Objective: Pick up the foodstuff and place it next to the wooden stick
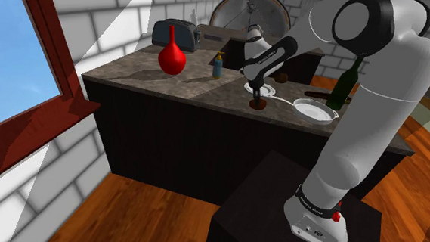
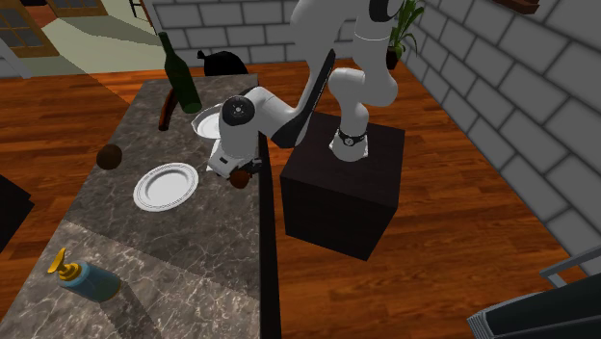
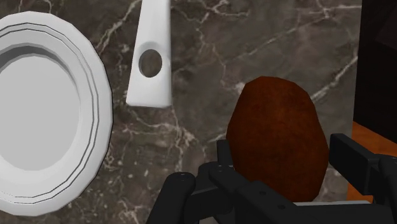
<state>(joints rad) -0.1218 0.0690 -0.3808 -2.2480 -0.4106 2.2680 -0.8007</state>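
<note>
While the gripper [image 3: 280, 156] hangs low over the counter [image 3: 267, 38], its two fingers [image 3: 356, 167] sit one on each side of the brown potato [image 3: 275, 121]. They look pressed against it, so I think the jaws are closed on the potato. The potato is egg-shaped. Its long way runs across the line from one finger to the other, so the fingers squeeze its thin sides. That looks like a good hold.

The potato is right at the counter's edge, on the side near the robot's stand. I cannot tell if it is off the counter yet or just touching it.

The big thing for the next move is where the stick [image 2: 166, 113] is. In the second exterior view it lies up and to the left of the gripper, leaning close by the green bottle [image 2: 181, 77] and well apart from the potato. The white pan [image 2: 205, 123] sits between them, and its handle [image 3: 149, 89] reaches out close to the potato. A white plate [image 2: 140, 188] lies just beside the gripper too.

So I think the arm needs to lift the potato up first, then carry it over the pan — high enough not to bump it. Then it can set the potato down on bare counter by the stick. It should not hit the bottle, which is tall and could tip.
</note>
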